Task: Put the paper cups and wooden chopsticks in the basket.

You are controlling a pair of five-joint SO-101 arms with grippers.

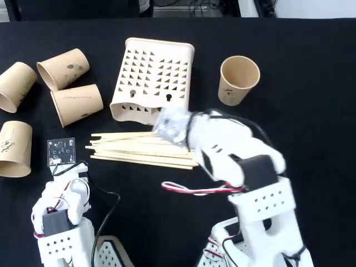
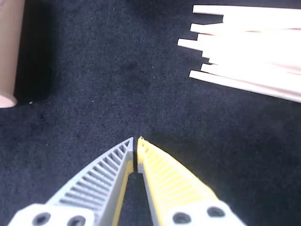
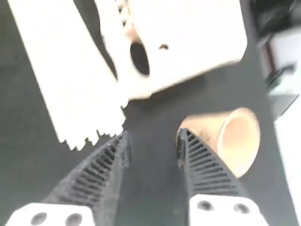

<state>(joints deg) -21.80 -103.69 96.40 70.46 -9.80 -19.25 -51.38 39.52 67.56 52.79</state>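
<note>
A black cloth covered the table (image 1: 311, 139), and beyond its far edge a strip of pale floor (image 1: 183, 10) with dark cables (image 1: 194, 4) showed. The white perforated basket (image 1: 153, 78) lay on its side near the middle of the far edge. The wooden chopsticks (image 1: 142, 150) lay in a loose bundle just on the near side of it. Four paper cups lay on their sides by the left edge: one (image 1: 16, 86) farthest out, one (image 1: 63, 68) toward the far side, one (image 1: 77, 104) just beside the basket, and one (image 1: 15, 148) nearer the front. A fifth cup (image 1: 239, 79) sat apart on the basket's other side, its mouth facing up.

The left arm (image 1: 58, 211) stood at the front left corner. The left gripper (image 2: 136, 141) had its fingers pressed together over bare cloth, holding nothing, with the chopstick ends (image 2: 249, 61) ahead of it. The right arm (image 1: 245, 167) stretched over the chopsticks toward the basket. The right gripper (image 3: 153, 139) had its fingers spread and empty above the cloth, near the basket wall (image 3: 188, 42), the chopsticks' ends (image 3: 70, 80) and the upright cup (image 3: 230, 139).
</note>
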